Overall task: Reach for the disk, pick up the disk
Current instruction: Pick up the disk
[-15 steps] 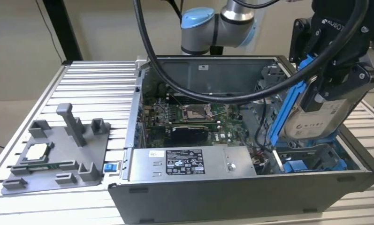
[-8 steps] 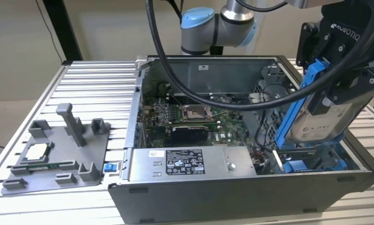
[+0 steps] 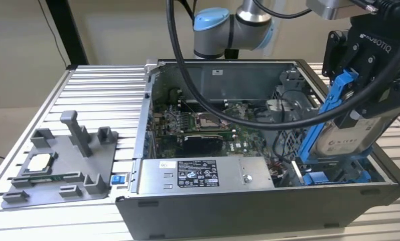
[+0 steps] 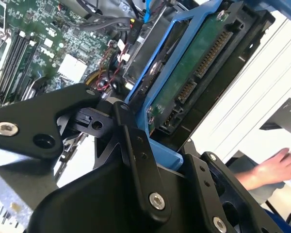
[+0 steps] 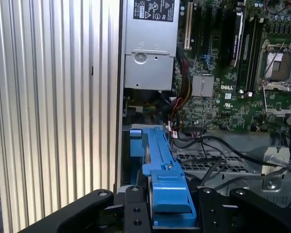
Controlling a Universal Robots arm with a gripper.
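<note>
One black gripper (image 3: 362, 95) hangs over the open computer case (image 3: 253, 211), clamped on the disk (image 3: 350, 135), which it holds lifted and tilted on edge with its lower end just above the blue bay (image 3: 334, 175) at the case's corner. Blue rails (image 3: 323, 120) frame the disk, and its white label faces the exterior view. In the second wrist view the fingers (image 4: 136, 145) grip the blue rail beside the disk's (image 4: 194, 73) green circuit board and connector. Below the gripper lie the motherboard (image 3: 200, 123) and grey power supply (image 3: 200, 175). Well away from it, on the slatted table (image 3: 99, 85), stands a grey fixture (image 3: 62, 160) holding a small silver chip (image 3: 39, 161). A person's hand (image 4: 274, 170) rests beyond the table.
</note>
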